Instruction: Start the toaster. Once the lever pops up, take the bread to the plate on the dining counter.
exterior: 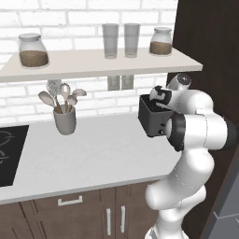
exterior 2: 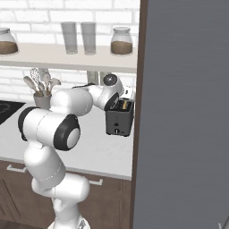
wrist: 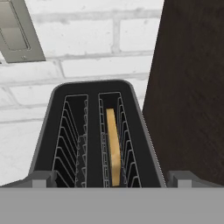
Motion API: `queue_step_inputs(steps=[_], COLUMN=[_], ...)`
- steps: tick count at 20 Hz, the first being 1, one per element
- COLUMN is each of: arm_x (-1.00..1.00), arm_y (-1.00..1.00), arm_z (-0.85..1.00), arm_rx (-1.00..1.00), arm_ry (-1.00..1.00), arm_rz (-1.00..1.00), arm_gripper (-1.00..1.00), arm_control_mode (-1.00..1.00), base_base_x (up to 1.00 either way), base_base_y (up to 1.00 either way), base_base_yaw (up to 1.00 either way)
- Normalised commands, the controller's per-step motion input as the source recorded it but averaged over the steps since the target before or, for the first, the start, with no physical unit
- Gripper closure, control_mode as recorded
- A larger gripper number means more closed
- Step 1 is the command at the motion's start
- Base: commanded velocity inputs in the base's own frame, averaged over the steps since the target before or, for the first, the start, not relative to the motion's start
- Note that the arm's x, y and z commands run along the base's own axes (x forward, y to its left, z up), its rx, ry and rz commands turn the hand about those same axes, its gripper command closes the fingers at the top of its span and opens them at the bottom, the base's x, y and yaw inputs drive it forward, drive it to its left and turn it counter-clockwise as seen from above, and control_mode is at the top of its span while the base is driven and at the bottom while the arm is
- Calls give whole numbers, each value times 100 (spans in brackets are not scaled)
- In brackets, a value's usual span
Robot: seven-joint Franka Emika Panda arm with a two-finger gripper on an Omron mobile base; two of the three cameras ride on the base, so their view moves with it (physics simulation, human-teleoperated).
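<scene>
The toaster [exterior: 154,117] is sitting at the right end of the grey worktop [exterior: 93,154], just beside a dark wood panel [wrist: 192,87]. The gripper [exterior 2: 126,95] is hovering over its top slots; whether its fingers are parted cannot be told. The bread [wrist: 113,144] is standing upright in the right slot, looking light, stiff and crumbly, best pinched gently across its flat faces at the top edge.

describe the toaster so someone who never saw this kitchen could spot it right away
Follow the grey worktop under the wall shelf to its right end, beside the dark wood panel. The toaster is the small black box there, with bread in one top slot.
</scene>
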Motion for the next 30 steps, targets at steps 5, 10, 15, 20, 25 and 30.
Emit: queue_step_inputs(steps=[5,10,15,20,25,30], arm_x=[0,0,0,0,0,0], arm_y=[0,0,0,0,0,0], arm_z=[0,0,0,0,0,0], arm_rx=[0,0,0,0,0,0], arm_ry=[0,0,0,0,0,0], arm_rz=[0,0,0,0,0,0], arm_gripper=[-100,-100,-100,-100,-100,-100], arm_control_mode=[-100,-100,-100,-100,-100,-100], base_base_x=[0,0,0,0,0,0], base_base_y=[0,0,0,0,0,0], base_base_yaw=[0,0,0,0,0,0])
